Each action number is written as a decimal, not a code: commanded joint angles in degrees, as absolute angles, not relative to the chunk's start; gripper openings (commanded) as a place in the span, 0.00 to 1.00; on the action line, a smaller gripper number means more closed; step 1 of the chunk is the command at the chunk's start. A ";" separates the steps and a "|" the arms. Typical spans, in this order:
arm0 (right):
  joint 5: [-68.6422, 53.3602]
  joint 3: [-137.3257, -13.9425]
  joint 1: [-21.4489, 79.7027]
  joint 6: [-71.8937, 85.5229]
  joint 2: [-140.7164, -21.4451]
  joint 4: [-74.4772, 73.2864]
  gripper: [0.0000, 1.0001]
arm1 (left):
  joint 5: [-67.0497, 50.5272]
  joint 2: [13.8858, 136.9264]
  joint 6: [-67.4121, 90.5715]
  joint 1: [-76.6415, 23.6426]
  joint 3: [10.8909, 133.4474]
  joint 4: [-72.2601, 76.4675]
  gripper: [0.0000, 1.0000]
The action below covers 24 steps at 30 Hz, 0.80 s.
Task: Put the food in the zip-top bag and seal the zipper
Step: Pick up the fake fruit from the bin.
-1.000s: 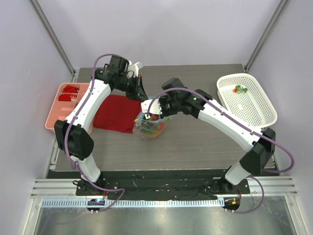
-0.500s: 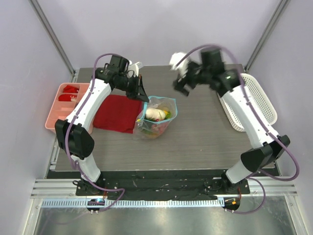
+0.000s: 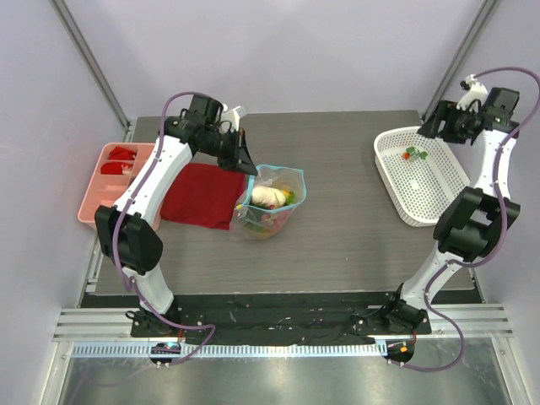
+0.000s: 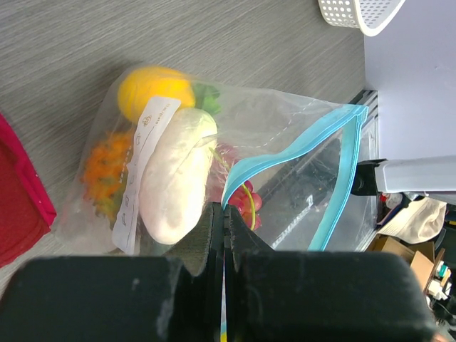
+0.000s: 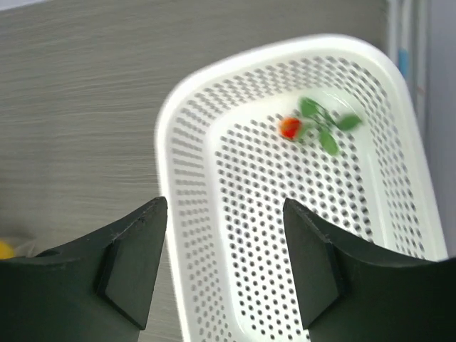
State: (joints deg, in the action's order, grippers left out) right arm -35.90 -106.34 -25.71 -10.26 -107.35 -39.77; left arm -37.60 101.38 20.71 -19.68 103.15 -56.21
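Note:
The clear zip-top bag lies mid-table with its mouth held apart. My left gripper is shut on the mouth edge, and the left wrist view shows its jaws pressed tight on the teal zipper. Inside the bag are food pieces: a cream-white radish, a round orange, a pineapple and red bits. My right gripper hovers open and empty over the far end of the white basket. A small red-green piece lies in that basket, ahead of the right gripper.
A folded red cloth lies just left of the bag under the left arm. A pink divided tray sits at the table's left edge. Slanted frame posts rise at the back corners.
My right arm has swung from the bag to the back right over the basket, and its gripper has opened. The white radish now lies in the bag. The left gripper has not moved.

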 commanded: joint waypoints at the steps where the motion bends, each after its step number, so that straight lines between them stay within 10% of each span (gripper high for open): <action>1: -25.15 -102.05 -25.14 -2.38 -107.75 -27.55 0.71 | -38.76 100.11 21.18 -19.34 103.79 -54.67 0.02; 24: 7.03 -100.19 -20.31 21.35 -126.46 -9.84 0.68 | -40.43 101.95 21.01 -18.11 100.55 -54.05 0.01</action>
